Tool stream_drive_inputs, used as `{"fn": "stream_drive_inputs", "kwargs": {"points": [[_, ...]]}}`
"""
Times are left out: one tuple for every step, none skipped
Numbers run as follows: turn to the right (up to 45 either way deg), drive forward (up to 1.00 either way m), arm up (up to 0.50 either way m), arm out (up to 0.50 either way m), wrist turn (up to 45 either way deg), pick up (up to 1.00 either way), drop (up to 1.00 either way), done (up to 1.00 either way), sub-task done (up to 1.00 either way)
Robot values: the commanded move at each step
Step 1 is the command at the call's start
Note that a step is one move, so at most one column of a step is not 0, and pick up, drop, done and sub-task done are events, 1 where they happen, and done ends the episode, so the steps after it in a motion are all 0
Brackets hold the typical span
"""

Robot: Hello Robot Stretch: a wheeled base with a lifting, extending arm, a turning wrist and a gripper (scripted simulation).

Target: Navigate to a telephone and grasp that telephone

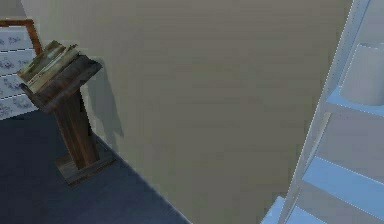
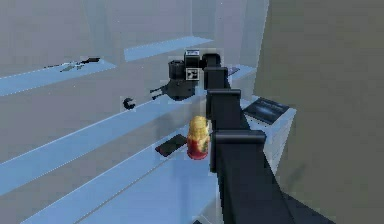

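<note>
A thin black rectangular slab point(image 2: 170, 147), flat and plain like a mobile telephone, lies on a pale blue shelf board point(image 2: 130, 170) in the arm side view, set slantwise along the board. Its top face is evenly dark, and any screen, keys or print on it are too small to tell. Just to its right on the same board stands a small upright figure with a yellow top and red lower half point(image 2: 200, 138); whether the two touch cannot be told. The dark square-barred arm point(image 2: 235, 150) rises from the bottom edge past that figure. At its far end sit two small white squares with black marks point(image 2: 203, 62), and the marks do not read as words. Left of them the tool point(image 2: 145, 97) reaches out, dark body and thin fingers, higher in the picture than the slab and apart from it. I cannot tell how its fingers are set or whether it holds anything. A thin dark elongated thing point(image 2: 75, 65) lies on a higher board, and a larger dark flat panel point(image 2: 265, 108) lies at the unit's right end. In the forward view a brown wooden slant-topped stand point(image 1: 75, 120) carrying stacked books point(image 1: 50, 62) stands on dark blue floor point(image 1: 60, 200) against a beige wall point(image 1: 220, 100). Pale blue shelving point(image 1: 340, 180) at the right edge bears a white cylinder point(image 1: 362, 75).
</note>
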Motion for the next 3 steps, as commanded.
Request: {"fn": "stream_drive_inputs", "kwargs": {"points": [[0.0,0.00,0.00,0.00,18.0,0.00,0.00,0.00,0.00],[0.0,0.00,-0.28,0.00,0.0,0.00,0.00,0.00,0.00],[0.0,0.00,0.00,0.00,0.0,1.00,0.00,0.00,0.00]]}}
